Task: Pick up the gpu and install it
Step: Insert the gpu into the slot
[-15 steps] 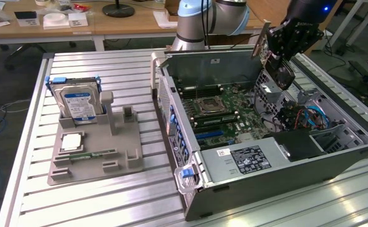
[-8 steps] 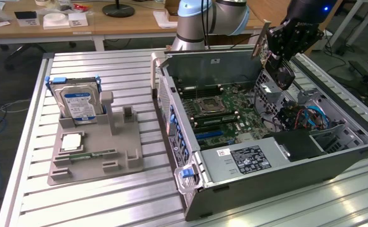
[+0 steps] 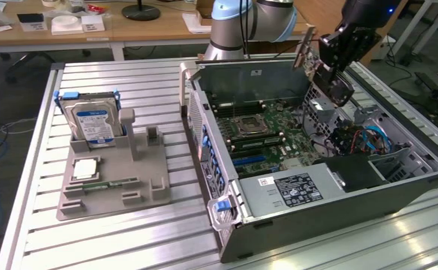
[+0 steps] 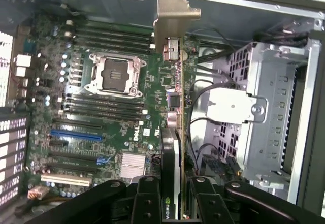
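The gpu [image 3: 330,79], a thin dark card with a metal end bracket [image 3: 306,48], hangs in the air over the far right corner of the open computer case [image 3: 219,169]. My gripper [image 3: 337,59] is shut on it from above. In the wrist view the gpu [image 4: 179,107] shows edge-on, its bracket [image 4: 175,10] pointing away from the gripper [image 4: 175,196], whose black fingers [image 4: 147,198] clamp the card's near end. The motherboard [image 4: 111,107] lies below it, with a blue slot [image 4: 76,133] and the CPU socket [image 4: 114,74] off to one side of the card.
A grey holder tray [image 3: 113,185] at the exterior view's left carries a hard drive [image 3: 91,121] and a small memory stick [image 3: 102,184]. Inside the case are the power supply [image 3: 294,188], a metal drive cage [image 4: 269,112] and loose cables [image 3: 361,140]. Desks stand behind.
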